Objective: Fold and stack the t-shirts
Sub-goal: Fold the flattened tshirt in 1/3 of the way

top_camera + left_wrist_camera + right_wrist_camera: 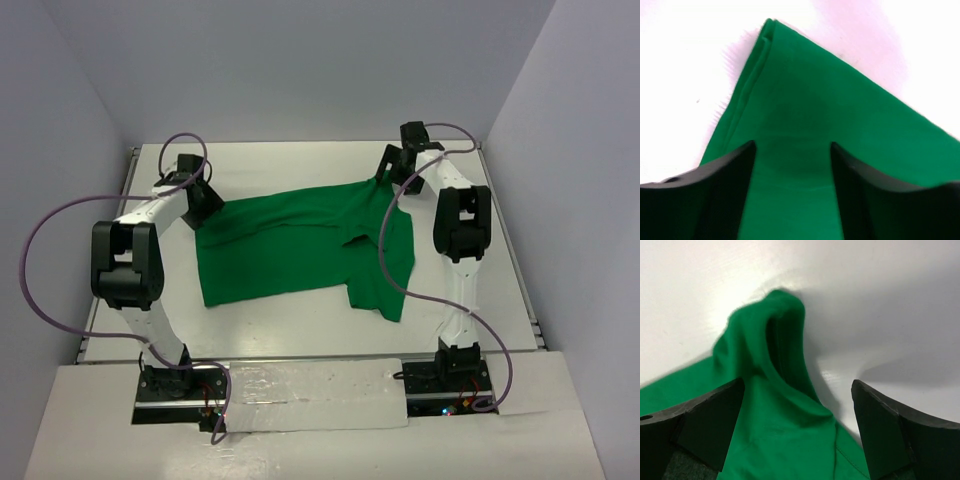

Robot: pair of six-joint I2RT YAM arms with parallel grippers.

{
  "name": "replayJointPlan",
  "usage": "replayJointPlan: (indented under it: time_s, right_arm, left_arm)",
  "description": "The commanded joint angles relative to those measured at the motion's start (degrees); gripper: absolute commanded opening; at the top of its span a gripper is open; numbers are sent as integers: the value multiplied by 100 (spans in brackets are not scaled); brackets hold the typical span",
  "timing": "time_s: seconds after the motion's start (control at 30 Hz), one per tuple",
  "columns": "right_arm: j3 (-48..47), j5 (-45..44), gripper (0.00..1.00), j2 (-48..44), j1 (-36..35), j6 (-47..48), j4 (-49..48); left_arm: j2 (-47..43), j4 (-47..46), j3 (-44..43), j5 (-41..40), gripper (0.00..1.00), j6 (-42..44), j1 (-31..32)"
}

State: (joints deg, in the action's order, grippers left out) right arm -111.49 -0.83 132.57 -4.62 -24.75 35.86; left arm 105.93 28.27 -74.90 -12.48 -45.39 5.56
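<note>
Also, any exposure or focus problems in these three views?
Left wrist: table blown out to white with a pink cast, shirt edges soft. Right wrist: glare patch on the table beside the bunched cloth, grey shadows to its right, fingers slightly soft. Top: even light, sharp, only faint shadows.

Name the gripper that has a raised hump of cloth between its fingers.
The right gripper: its open jaws flank a bunched hump of the green t-shirt, whereas the left gripper straddles flat cloth.
</note>
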Motion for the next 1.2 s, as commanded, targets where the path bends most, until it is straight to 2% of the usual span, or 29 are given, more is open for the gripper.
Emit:
replayJointPlan:
  time_s: [0.0, 0.17, 0.27, 0.33, 0.37, 0.47, 0.5, 0.53, 0.6, 0.63, 0.8, 0.97, 1.13, 1.17]
  right_arm:
    - [-358, 377, 93, 190, -5, 82, 426]
    - [-560, 183, 77, 313, -90, 98, 543]
    - [-608, 420, 53, 391, -106, 87, 550]
    - [-674, 614, 50, 508, -156, 37, 581]
    - [-748, 567, 49, 551, -189, 20, 643]
    - [-824, 454, 53, 578, -241, -61, 692]
    - [-846, 405, 51, 592, -241, -107, 749]
    - [-907, 377, 47, 642, -241, -164, 842]
    - [-1018, 290, 39, 711, -238, -213, 982]
    - [-1091, 260, 31, 776, -216, -256, 1077]
    - [-915, -176, 10, 714, -96, -647, 952]
    - [-548, -521, 9, 466, 52, -1091, 617]
    - [-1050, -717, 9, 732, 84, -1287, 712]
    - [-1433, -674, 9, 935, 88, -1262, 829]
  left_arm:
    - [68, -45, 182, -165, 74, -7, -232]
    - [249, -301, 491, 185, 78, -17, -543]
    - [453, -434, 512, 412, 78, 7, -547]
    - [635, -485, 453, 545, 73, -49, -547]
    - [696, -487, 424, 570, 68, -68, -547]
    - [819, -526, 386, 626, 43, -140, -547]
    - [853, -534, 363, 643, 34, -163, -547]
    - [879, -539, 358, 649, 19, -163, -547]
    - [930, -491, 286, 633, 10, -162, -547]
    - [938, -498, 250, 633, 10, -155, -547]
    - [991, -436, -88, 623, 10, -104, -689]
    - [1281, -187, -743, 700, 10, -58, -808]
    - [1834, -24, -1755, 938, 10, -17, -916]
    - [1962, 51, -1965, 978, 10, -3, -930]
